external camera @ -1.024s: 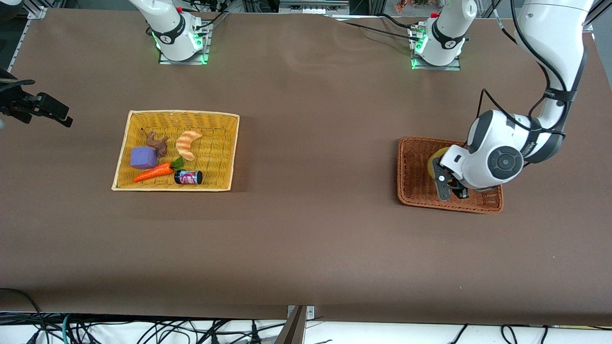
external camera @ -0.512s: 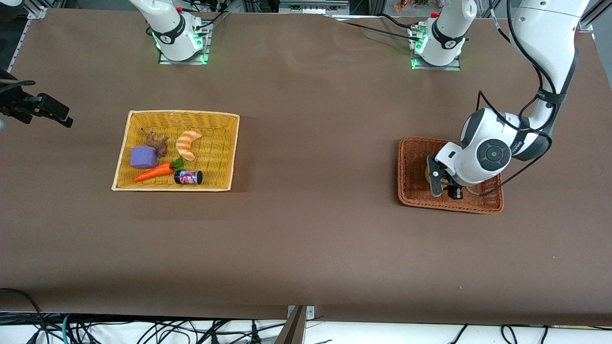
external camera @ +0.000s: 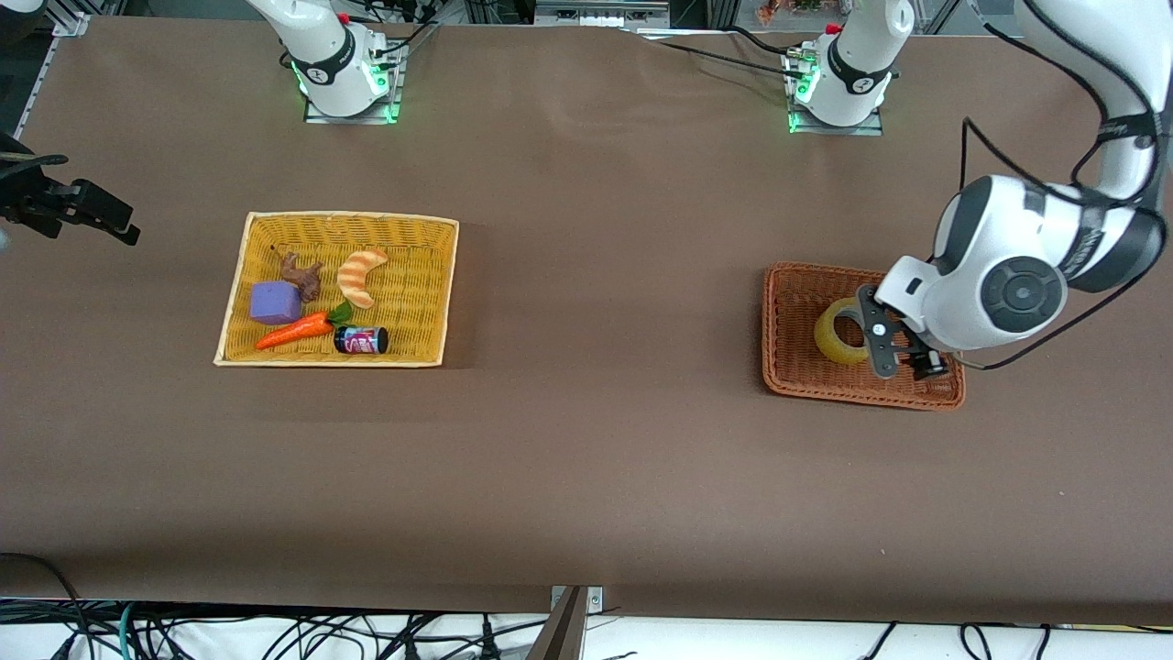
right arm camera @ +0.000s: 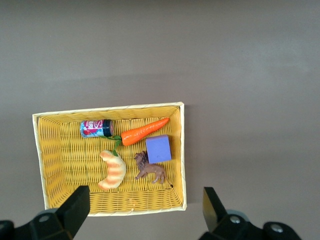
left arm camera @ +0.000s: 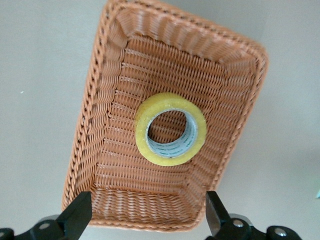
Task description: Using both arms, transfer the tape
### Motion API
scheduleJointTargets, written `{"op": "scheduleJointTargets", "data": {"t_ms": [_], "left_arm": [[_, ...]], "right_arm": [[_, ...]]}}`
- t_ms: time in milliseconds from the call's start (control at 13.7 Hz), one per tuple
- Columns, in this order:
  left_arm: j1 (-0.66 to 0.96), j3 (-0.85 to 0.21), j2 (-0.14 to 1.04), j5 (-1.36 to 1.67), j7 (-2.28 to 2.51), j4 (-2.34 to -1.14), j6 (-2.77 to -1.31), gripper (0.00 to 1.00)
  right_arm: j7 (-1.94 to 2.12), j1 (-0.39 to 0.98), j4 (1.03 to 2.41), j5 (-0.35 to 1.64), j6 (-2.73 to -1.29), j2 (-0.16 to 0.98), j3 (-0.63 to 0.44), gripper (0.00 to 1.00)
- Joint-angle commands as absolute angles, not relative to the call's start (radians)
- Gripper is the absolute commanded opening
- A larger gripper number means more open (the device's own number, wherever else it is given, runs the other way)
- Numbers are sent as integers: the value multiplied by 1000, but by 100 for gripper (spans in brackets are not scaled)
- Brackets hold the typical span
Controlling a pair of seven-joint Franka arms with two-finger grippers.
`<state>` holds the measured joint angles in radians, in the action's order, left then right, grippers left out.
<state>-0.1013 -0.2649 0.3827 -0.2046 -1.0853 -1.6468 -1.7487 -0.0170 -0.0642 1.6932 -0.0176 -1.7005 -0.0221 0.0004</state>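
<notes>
Left pincer hides part of brown basket; right pincer cut by front view's edge.

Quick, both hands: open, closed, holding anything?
Left hand: open, empty, over the tape in the brown basket.
Right hand: open, empty.

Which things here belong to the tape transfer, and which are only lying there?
Job:
tape in the brown basket
left gripper, open above it
right gripper, open, waiting

Lying about, in the yellow basket:
croissant toy, carrot, purple block, lion figure, small can
</notes>
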Motion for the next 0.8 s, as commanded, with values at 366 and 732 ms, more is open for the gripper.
{"op": "scheduleJointTargets", "data": {"t_ms": [366, 732], "left_arm": [[-109, -261, 322, -120, -533, -1434, -1532, 100], [-125, -178, 189, -20, -414, -1524, -1651, 100]], "right_arm": [[-8, -61, 1667, -3, -1686, -12, -5, 100], [-8, -61, 1669, -3, -1686, -12, -5, 100]]}}
